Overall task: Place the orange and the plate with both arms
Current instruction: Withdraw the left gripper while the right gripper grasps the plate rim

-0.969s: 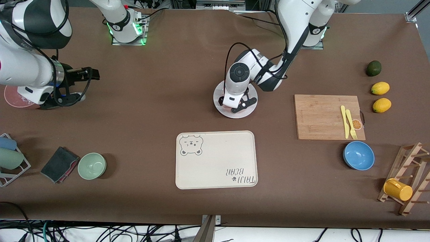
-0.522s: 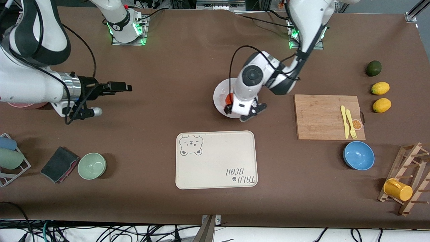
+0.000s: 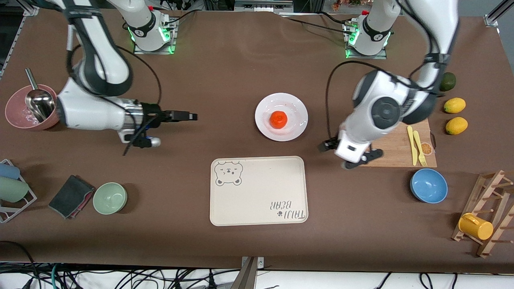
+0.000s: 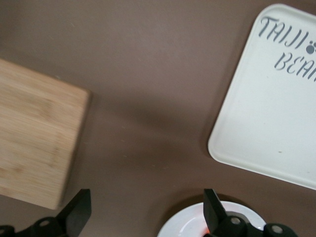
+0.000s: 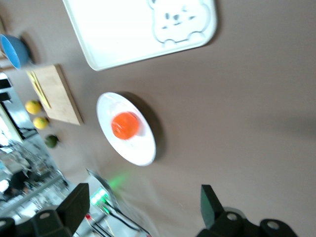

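The white plate (image 3: 298, 107) sits on the brown table, farther from the front camera than the cream tray, and the orange (image 3: 278, 119) lies at its middle. Neither gripper touches them. My left gripper (image 3: 348, 155) hangs open and empty over the table at the cutting board's corner, toward the left arm's end from the plate. In the left wrist view the left gripper (image 4: 145, 216) shows bare table between its fingers and the plate's rim (image 4: 185, 226) beside one finger. My right gripper (image 3: 188, 116) is open and empty, level with the plate toward the right arm's end. The right wrist view shows the right gripper (image 5: 142, 207), plate (image 5: 144, 152) and orange (image 5: 124, 125).
The cream bear tray (image 3: 257, 190) lies nearer the camera than the plate. A wooden cutting board (image 3: 381, 138) with yellow cutlery, a blue bowl (image 3: 428, 185), two lemons and a dark green fruit are toward the left arm's end. A pink bowl (image 3: 16, 116) with a ladle, a green bowl (image 3: 110, 197) and a cloth are toward the right arm's end.
My left gripper has left the plate and swung to the cutting board's corner, leaving the orange on the plate. My right gripper has moved along the table toward the plate.
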